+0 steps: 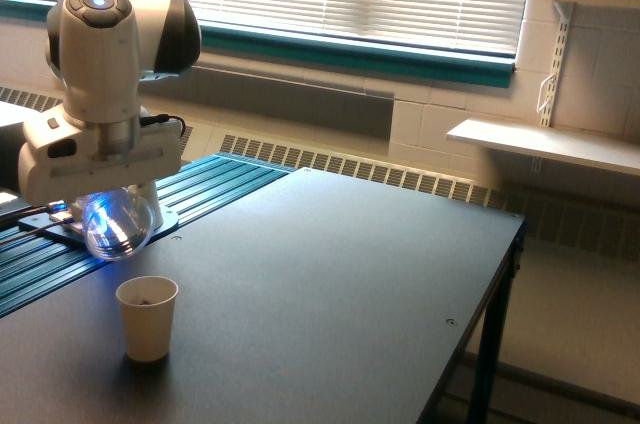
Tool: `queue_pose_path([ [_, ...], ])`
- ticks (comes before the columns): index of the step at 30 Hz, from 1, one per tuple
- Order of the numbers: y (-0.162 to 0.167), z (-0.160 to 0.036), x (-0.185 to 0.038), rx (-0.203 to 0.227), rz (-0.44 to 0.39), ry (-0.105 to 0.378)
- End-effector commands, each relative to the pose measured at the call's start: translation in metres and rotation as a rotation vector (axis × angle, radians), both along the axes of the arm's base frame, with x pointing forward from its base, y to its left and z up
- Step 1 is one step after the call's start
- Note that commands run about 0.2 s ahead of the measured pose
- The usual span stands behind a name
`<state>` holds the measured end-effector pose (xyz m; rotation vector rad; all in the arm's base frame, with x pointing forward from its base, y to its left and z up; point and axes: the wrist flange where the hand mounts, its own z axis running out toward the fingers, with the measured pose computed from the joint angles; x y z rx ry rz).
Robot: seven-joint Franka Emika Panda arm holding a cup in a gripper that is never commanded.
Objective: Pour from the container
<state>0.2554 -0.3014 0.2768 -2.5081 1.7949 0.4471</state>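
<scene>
Gripper [112,206] grasping the container [120,226] above and just left of the cup [147,317]; pouring apparently underway, needing further tilt.

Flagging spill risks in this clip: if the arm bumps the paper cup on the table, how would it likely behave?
The paper cup looks thin-walled and nearly empty, so probably light and easily shoved. It is taller than its narrow base, so a high knock may tip it. On the smooth dark table, a low nudge would likely slide it.
</scene>
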Motion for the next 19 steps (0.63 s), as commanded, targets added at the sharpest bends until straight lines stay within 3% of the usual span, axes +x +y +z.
queue_pose_path([
  [1, -0.0061, 0.0045, 0.0035, -0.019, 0.017, -0.016],
  [19, -0.0070, 0.0106, 0.0006, -0.088, -0.006, -0.005],
])
